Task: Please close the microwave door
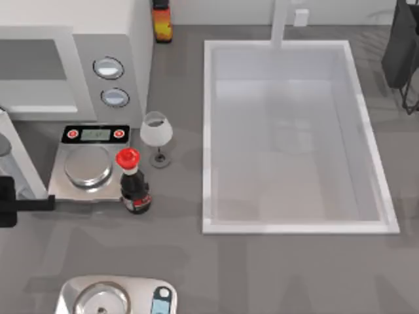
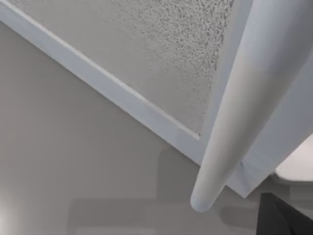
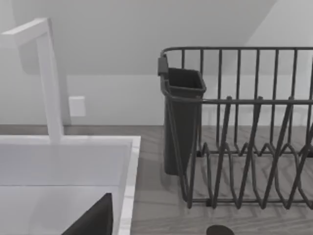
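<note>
At the table's far left corner stands the microwave [image 1: 72, 65], white box, grey panel with two knobs [image 1: 109, 68] one above the other. Door [image 1: 14, 154] swung open, seen edge-on in the top view as a pale slanted strip at the left edge, running out from the microwave front toward the near side. Left gripper [image 1: 10, 204] sits at the left edge, just beside the door's free end; dark body visible, a thin dark part reaching right toward the scale [image 1: 88, 167]. Jaw state: cannot tell. Left wrist view looks close at the door: grey mesh window [image 2: 161, 54], white frame [image 2: 112, 90] below it, and a pale rounded bar [image 2: 239, 107] crossing in front, apparently the handle. Scale lies just in front of the microwave, red buttons either side of its display. Touching or nearly touching its right near corner, a dark bottle [image 1: 133, 183] with red cap, upright. Wine glass [image 1: 156, 134] just beyond, upright. Sink [image 1: 294, 226] takes the table's right half, white faucet [image 3: 46, 78] at its far rim. Second scale [image 1: 114, 297] at the near edge. Right arm parked at far right by the dark dish rack [image 3: 244, 137]; its jaws: cannot tell.
</note>
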`<state>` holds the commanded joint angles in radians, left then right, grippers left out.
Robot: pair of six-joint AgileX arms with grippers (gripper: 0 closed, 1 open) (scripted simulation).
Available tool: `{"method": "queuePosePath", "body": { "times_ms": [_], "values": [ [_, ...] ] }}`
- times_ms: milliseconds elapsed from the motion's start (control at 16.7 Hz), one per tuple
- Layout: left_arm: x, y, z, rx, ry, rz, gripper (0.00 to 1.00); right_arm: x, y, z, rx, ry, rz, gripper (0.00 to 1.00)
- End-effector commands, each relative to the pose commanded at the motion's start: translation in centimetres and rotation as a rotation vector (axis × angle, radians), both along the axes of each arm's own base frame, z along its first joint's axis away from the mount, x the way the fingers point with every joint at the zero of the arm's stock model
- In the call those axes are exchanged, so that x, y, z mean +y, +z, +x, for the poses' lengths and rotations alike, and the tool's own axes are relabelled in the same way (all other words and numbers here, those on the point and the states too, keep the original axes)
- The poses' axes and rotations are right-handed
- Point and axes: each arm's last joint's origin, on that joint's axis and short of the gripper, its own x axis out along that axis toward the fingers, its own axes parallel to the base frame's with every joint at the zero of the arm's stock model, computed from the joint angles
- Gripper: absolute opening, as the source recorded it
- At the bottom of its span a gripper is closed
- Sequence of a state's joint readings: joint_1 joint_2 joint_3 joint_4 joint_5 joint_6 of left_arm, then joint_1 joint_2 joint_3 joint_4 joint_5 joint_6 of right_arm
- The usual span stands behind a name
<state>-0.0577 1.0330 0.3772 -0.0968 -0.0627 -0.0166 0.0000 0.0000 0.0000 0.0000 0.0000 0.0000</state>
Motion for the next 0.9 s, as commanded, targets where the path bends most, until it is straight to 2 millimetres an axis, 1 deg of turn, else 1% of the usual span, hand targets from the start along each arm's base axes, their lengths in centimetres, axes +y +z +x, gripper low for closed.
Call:
{"method": "queuePosePath", "body": {
  "times_ms": [180, 300, 540, 720, 900],
  "values": [
    [0.0, 0.1, 0.4, -0.001, 0.000, -0.002, 0.00, 0.0, 0.0, 0.0, 0.000, 0.000, 0.000, 1.00],
    [0.0, 0.3, 1.5, -0.002, 0.000, -0.002, 0.00, 0.0, 0.0, 0.0, 0.000, 0.000, 0.000, 1.00],
    [-0.1, 0.1, 5.0, 0.012, 0.000, -0.001, 0.00, 0.0, 0.0, 0.0, 0.000, 0.000, 0.000, 1.00],
    [-0.1, -0.4, 7.8, 0.011, 0.000, -0.002, 0.00, 0.0, 0.0, 0.0, 0.000, 0.000, 0.000, 1.00],
    [-0.1, -0.9, 9.7, 0.005, 0.000, -0.002, 0.00, 0.0, 0.0, 0.0, 0.000, 0.000, 0.000, 1.00]
  ]
}}
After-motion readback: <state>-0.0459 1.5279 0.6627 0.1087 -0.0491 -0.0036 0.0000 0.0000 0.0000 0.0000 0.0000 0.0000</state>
